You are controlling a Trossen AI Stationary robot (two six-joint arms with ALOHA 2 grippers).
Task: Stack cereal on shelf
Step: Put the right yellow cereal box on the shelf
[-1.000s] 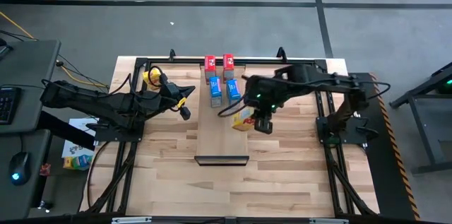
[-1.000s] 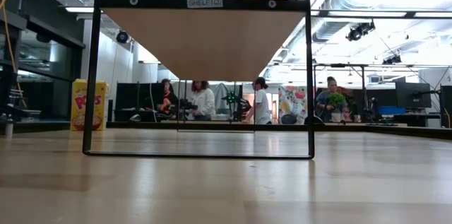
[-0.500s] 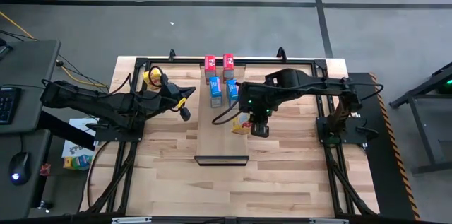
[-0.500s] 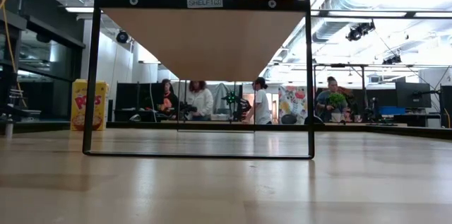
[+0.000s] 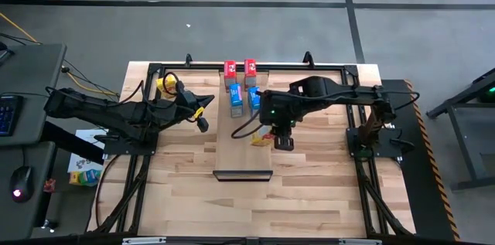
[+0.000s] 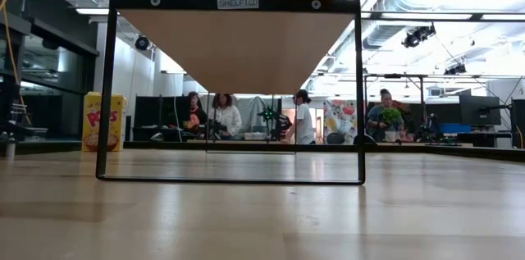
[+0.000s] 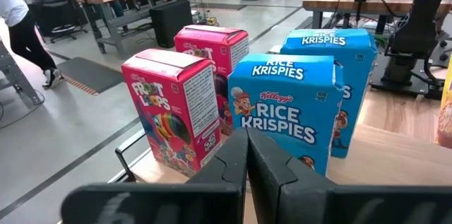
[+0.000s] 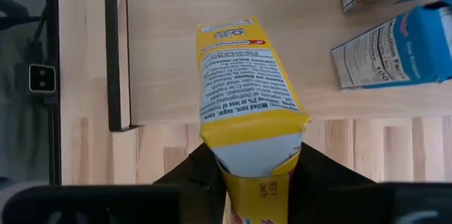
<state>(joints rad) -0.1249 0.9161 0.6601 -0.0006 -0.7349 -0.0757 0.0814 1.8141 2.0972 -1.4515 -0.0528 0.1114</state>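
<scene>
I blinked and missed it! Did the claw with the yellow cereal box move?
Yes. The right claw carrying the yellow box slid sideways toward the left arm, farther over the pale shelf.

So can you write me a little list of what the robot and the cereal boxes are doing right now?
right gripper: shut on the yellow cereal box, held over the shelf's edge
left gripper: shut, holding nothing, pointed at the boxes from the side
shelf: pale board raised on a black frame
red cereal boxes: two, upright at the shelf's back
blue cereal boxes: two, upright in front of the red ones
other yellow box: on the table, off the shelf
</scene>
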